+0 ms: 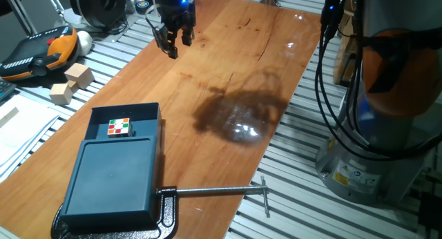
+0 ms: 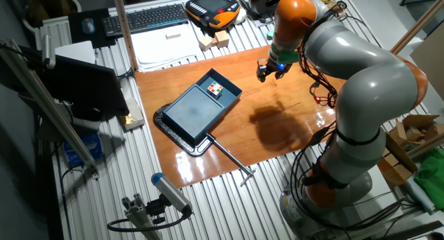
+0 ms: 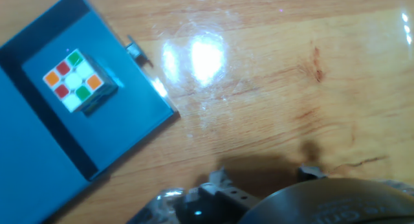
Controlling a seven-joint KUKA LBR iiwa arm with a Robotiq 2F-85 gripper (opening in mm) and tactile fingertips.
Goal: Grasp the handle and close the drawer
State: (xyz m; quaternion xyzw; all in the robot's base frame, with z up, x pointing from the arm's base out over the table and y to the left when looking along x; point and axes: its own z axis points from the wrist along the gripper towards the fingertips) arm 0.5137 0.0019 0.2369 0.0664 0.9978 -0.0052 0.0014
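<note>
The dark teal drawer [image 1: 141, 120] stands pulled out of its flat-topped box [image 1: 114, 180] and holds a colour cube [image 1: 119, 127]. In the hand view the drawer [image 3: 45, 140] lies at the left, with the cube [image 3: 73, 81] in it. The handle [image 3: 134, 50] is a small stub on its front wall. My gripper [image 1: 175, 40] hangs open and empty above the far end of the table, well away from the drawer. It also shows in the other fixed view [image 2: 270, 71], to the right of the drawer [image 2: 229, 89].
A black clamp [image 1: 164, 213] with a long silver rod [image 1: 214, 191] pins the box at the table's near edge. Wooden blocks [image 1: 71, 83] and a teach pendant [image 1: 38, 51] lie off the table to the left. The robot base [image 1: 387, 115] stands at the right.
</note>
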